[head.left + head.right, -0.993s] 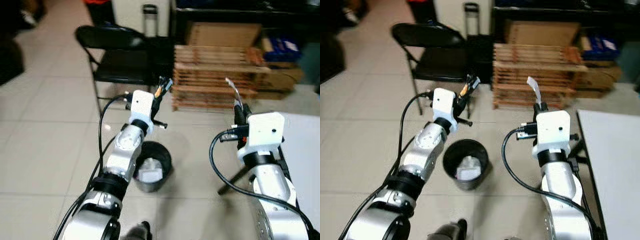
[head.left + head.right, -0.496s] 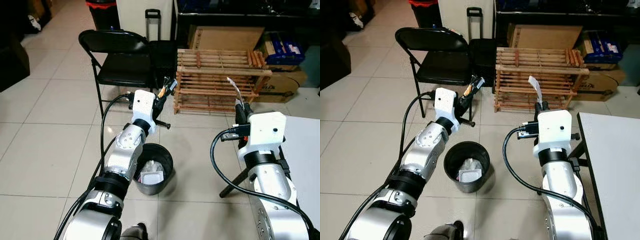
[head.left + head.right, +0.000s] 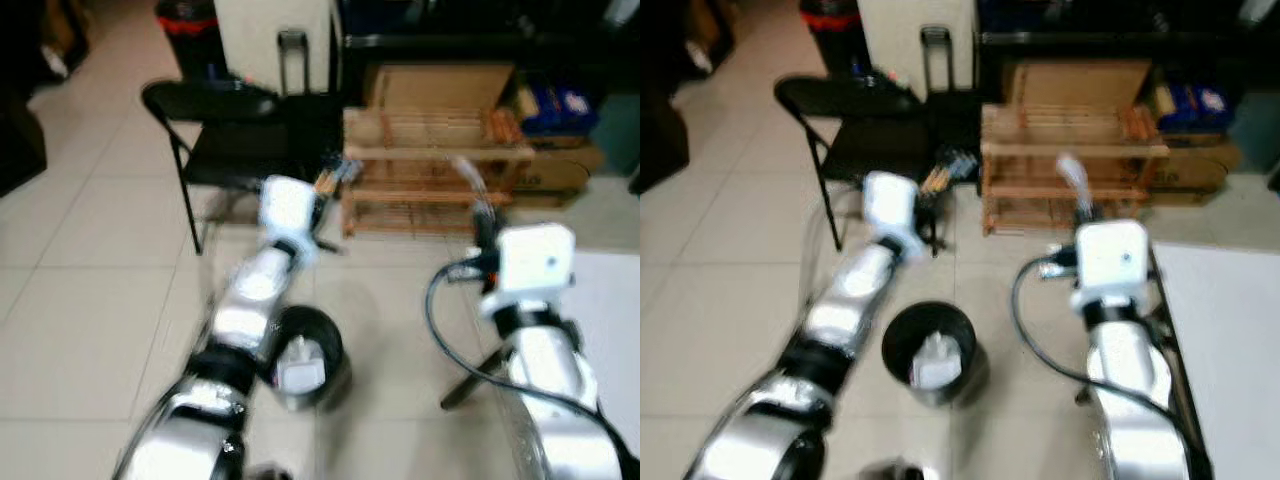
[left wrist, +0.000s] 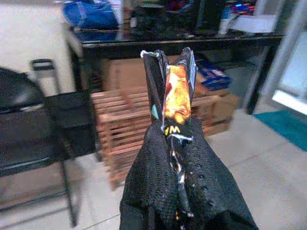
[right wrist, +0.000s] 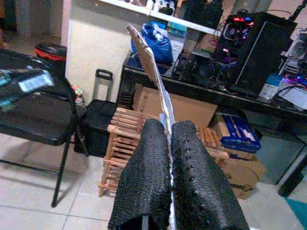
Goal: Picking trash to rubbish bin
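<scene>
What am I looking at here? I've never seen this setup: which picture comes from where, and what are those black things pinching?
This is a humanoid robot with two silver arms. The two wide pictures come from its head camera, looking down at the floor in front of it; they are blurred. The two close pictures come from a camera on each wrist, looking along that hand's black fingers. The left hand is shut on an orange-and-black snack wrapper. The right hand is shut on a thin silvery strip of trash. Between the arms, on the tiled floor, stands a black rubbish bin with white trash inside. Behind are a black folding chair and a wooden slatted rack.
</scene>
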Controlling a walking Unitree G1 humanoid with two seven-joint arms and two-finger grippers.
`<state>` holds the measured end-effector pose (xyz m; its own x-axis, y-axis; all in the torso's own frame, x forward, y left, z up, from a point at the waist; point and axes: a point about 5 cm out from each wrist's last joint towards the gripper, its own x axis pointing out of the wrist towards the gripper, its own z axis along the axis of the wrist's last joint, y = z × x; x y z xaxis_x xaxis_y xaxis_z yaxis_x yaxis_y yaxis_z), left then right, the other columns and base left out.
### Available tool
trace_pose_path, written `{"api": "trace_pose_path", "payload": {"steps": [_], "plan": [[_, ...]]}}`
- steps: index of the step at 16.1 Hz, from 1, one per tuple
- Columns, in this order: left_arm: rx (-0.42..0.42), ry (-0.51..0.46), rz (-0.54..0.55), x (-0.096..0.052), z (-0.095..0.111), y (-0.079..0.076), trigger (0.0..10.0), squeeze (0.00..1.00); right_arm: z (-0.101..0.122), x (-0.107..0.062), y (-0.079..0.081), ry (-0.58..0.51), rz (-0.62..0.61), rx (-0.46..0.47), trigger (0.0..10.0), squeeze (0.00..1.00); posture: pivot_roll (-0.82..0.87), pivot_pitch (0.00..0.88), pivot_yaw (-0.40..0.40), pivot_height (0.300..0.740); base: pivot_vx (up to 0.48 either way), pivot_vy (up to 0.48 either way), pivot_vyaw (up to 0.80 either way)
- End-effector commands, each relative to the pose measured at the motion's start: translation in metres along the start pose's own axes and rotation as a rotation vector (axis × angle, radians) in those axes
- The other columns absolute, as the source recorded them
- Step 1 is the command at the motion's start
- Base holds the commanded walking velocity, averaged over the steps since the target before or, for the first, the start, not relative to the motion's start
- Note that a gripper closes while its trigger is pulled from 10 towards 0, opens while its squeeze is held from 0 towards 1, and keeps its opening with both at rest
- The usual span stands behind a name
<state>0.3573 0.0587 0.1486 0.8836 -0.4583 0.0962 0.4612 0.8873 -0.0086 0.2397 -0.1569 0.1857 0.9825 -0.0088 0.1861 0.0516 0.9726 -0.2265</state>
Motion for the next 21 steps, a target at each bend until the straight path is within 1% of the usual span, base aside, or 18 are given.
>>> {"api": "trace_pose_path", "payload": {"steps": [1, 4, 9, 11, 12, 15, 16, 17, 20, 21], "plan": [[0.019, 0.013, 0.043, -0.004, -0.001, 0.017, 10.0, 0.00, 0.004, 0.001, 0.007, -0.018, 0.022, 0.015, 10.0, 0.00, 0.10, 0.126, 0.006, 0.740, 0.439, 0.000, 0.00], [0.022, 0.020, 0.043, -0.005, -0.002, 0.017, 10.0, 0.00, 0.003, 0.000, 0.007, -0.018, 0.022, 0.017, 10.0, 0.00, 0.10, 0.132, 0.006, 0.740, 0.437, 0.000, 0.00], [0.019, 0.033, 0.049, -0.007, -0.007, 0.016, 10.0, 0.00, -0.002, -0.001, 0.011, 0.003, 0.040, 0.006, 10.0, 0.00, 0.10, 0.138, 0.004, 0.740, 0.000, 0.000, 0.00], [0.019, 0.041, 0.056, -0.008, -0.008, 0.017, 10.0, 0.00, -0.004, -0.002, 0.012, 0.006, 0.047, 0.000, 10.0, 0.00, 0.10, 0.138, 0.004, 0.740, 0.000, 0.000, 0.64], [0.019, 0.052, 0.059, -0.008, -0.011, 0.018, 10.0, 0.00, -0.004, -0.002, 0.012, 0.008, 0.050, -0.002, 10.0, 0.00, 0.10, 0.137, 0.005, 0.740, 0.000, 0.000, 0.80], [0.028, 0.126, 0.089, -0.013, -0.027, 0.023, 10.0, 0.00, -0.007, -0.002, 0.013, 0.014, 0.054, -0.003, 10.0, 0.00, 0.09, 0.136, 0.000, 0.740, 0.000, 0.000, 0.80], [0.019, 0.144, 0.105, -0.015, -0.030, 0.026, 10.0, 0.00, -0.007, -0.002, 0.013, 0.015, 0.056, -0.004, 10.0, 0.00, 0.09, 0.136, -0.001, 0.740, 0.000, 0.000, 0.54], [0.009, 0.167, 0.114, -0.018, -0.036, 0.029, 10.0, 0.00, -0.009, -0.002, 0.013, 0.021, 0.058, -0.001, 10.0, 0.00, 0.09, 0.135, -0.003, 0.740, 0.000, 0.000, 0.00], [0.000, 0.185, 0.110, -0.020, -0.041, 0.029, 10.0, 0.00, -0.012, -0.003, 0.014, 0.028, 0.065, -0.006, 10.0, 0.00, 0.09, 0.133, -0.005, 0.740, 0.000, 0.000, 0.00], [-0.017, 0.184, 0.094, -0.020, -0.042, 0.029, 10.0, 0.00, -0.012, -0.003, 0.015, 0.029, 0.069, -0.008, 10.0, 0.00, 0.09, 0.132, -0.007, 0.740, 0.000, 0.000, 0.00]]}}
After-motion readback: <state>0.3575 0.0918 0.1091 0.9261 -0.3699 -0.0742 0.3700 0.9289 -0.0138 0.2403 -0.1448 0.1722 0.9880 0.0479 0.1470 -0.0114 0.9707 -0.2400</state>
